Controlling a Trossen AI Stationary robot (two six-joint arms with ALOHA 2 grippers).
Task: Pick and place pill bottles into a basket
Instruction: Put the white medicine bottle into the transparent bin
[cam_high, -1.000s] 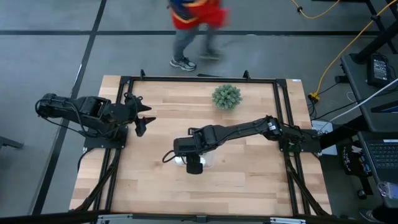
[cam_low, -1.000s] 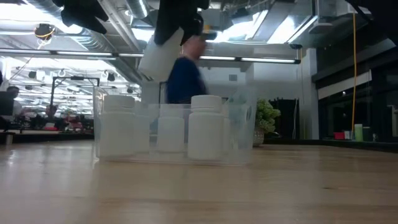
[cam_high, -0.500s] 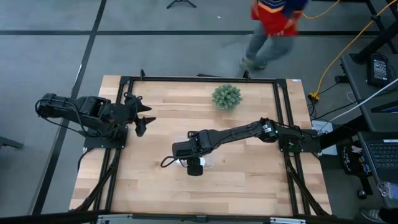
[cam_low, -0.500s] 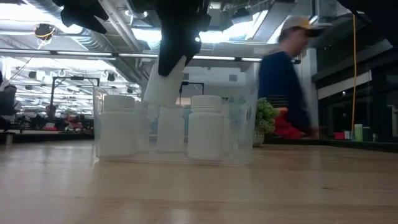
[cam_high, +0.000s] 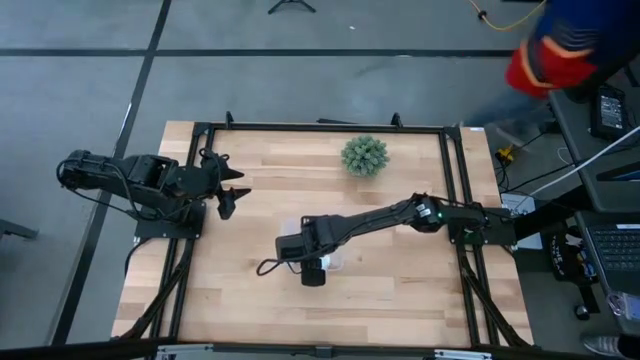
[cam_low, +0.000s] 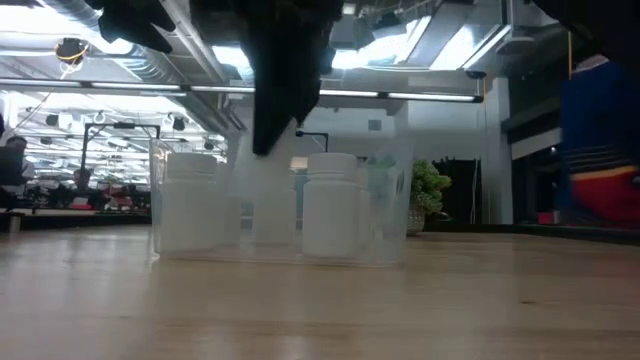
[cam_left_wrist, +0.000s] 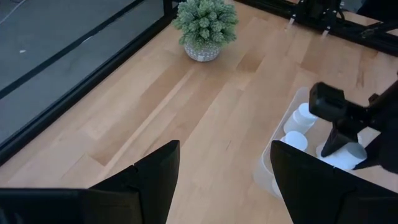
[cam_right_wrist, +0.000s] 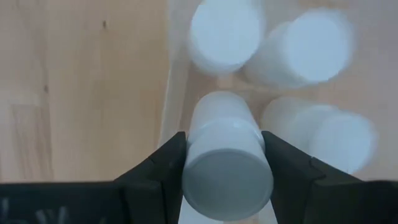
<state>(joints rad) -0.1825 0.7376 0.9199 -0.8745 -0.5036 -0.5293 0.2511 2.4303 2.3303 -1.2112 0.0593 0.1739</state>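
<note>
Reaching across the table (cam_high: 250, 290) from its right side, the right arm holds its gripper (cam_high: 313, 270) low over the clear basket (cam_low: 385, 215) near the table's middle. Its two dark fingers (cam_right_wrist: 155, 171) are clamped on a white pill bottle (cam_right_wrist: 225, 163), held bottom-first toward the wrist camera, just above the basket's edge. Other pill bottles already stand inside the basket: two upright ones (cam_low: 330, 205) show plainly at the front from table height, with more behind them that I cannot count for certain. The left gripper (cam_high: 227, 190) waits well apart at the table's left side, its fingers (cam_left_wrist: 152, 180) spread and holding nothing. A small green spiky plant (cam_high: 364, 155) sits near the far edge. Beyond the table, a person (cam_high: 560, 50) in red and blue is a blur at the far right.
</note>
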